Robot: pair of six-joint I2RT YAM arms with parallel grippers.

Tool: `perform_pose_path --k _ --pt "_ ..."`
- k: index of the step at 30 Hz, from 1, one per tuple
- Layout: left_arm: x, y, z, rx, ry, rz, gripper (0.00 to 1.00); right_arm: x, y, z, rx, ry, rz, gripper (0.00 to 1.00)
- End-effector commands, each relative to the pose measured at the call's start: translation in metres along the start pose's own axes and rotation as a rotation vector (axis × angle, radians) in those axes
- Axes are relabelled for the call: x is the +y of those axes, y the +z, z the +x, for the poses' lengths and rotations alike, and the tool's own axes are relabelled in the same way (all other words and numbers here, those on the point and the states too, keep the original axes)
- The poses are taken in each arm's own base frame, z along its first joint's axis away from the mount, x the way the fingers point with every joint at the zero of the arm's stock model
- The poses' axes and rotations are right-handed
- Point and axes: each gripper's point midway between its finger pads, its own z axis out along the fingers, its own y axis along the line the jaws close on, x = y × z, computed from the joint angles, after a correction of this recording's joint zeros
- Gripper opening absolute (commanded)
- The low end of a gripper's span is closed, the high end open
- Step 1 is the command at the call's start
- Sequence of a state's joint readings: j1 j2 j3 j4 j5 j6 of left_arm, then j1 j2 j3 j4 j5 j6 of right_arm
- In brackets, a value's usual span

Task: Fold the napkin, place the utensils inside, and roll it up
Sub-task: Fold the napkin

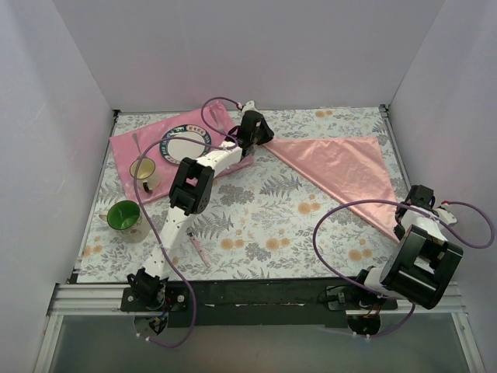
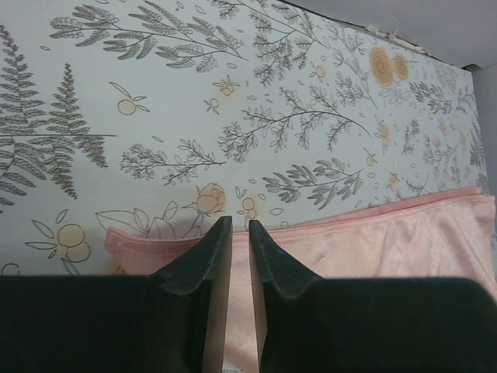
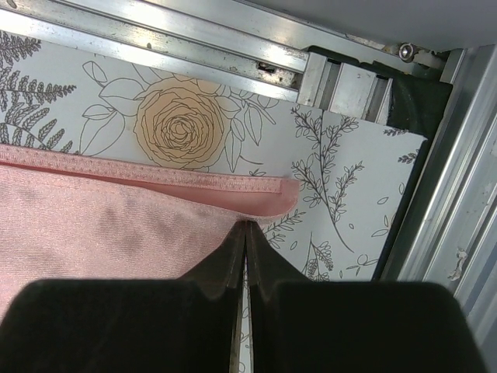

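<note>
The pale salmon-pink napkin (image 1: 342, 167) lies flat, folded into a triangle, on the right half of the floral tablecloth. My left gripper (image 1: 260, 140) rests at its far-left corner. In the left wrist view its jaws (image 2: 240, 224) stand a narrow gap apart over the napkin (image 2: 388, 241), which shows flat in the gap. My right gripper (image 1: 402, 227) is at the napkin's near-right corner. In the right wrist view it (image 3: 246, 225) is shut on the napkin (image 3: 101, 233), whose hem curls at the tips. A pink utensil (image 1: 199, 250) lies near the front; a spoon (image 1: 137, 144) lies on the mat.
A hot-pink mat (image 1: 128, 144) at the back left carries a plate (image 1: 185, 144) and a yellow mug (image 1: 145, 172). A green cup (image 1: 124, 217) stands at the left. White walls close three sides. The metal table frame (image 3: 233, 39) runs just beyond the right gripper.
</note>
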State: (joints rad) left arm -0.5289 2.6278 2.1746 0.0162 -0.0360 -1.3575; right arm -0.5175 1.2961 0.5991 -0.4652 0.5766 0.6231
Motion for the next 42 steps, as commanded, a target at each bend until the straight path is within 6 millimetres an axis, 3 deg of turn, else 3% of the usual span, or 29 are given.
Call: perform_pose_path --k 1,5,9,12,15,20,26,32,35,38,42 --pt "0.025 -0.006 -0.016 -0.032 0.043 -0.104 0.14 0.001 -0.003 -0.015 -0.045 0.035 0.008 0.08" --pt "0.048 -0.005 -0.022 -0.029 0.041 -0.134 0.14 -0.003 0.0 -0.01 -0.038 0.029 0.021 0.08" --pt "0.066 -0.001 -0.013 -0.002 0.071 -0.169 0.13 -0.006 0.001 -0.009 -0.044 0.034 0.032 0.08" --pt "0.072 -0.004 -0.013 0.016 0.098 -0.204 0.11 -0.008 0.002 -0.009 -0.044 0.041 0.039 0.08" --pt "0.06 -0.012 -0.031 -0.011 0.138 -0.19 0.11 -0.005 -0.001 -0.016 -0.065 0.028 0.012 0.08" --pt "0.014 -0.027 -0.075 -0.094 0.139 -0.102 0.12 0.012 -0.012 -0.025 -0.073 0.012 -0.069 0.08" --pt "-0.027 -0.032 -0.07 -0.091 0.112 0.0 0.13 0.02 -0.016 -0.026 -0.074 -0.006 -0.094 0.08" --pt "-0.046 -0.031 -0.05 -0.045 0.084 0.051 0.13 0.018 -0.012 -0.025 -0.071 -0.009 -0.069 0.09" --pt "-0.035 -0.028 -0.036 -0.012 0.069 0.022 0.14 0.012 -0.008 -0.022 -0.067 0.007 -0.032 0.09" --pt "-0.009 -0.03 -0.028 0.005 0.075 -0.085 0.13 0.01 -0.002 -0.013 -0.034 0.021 -0.029 0.09" --pt "0.016 -0.038 -0.029 -0.005 0.083 -0.192 0.12 0.005 0.002 -0.009 -0.014 0.04 -0.016 0.09"
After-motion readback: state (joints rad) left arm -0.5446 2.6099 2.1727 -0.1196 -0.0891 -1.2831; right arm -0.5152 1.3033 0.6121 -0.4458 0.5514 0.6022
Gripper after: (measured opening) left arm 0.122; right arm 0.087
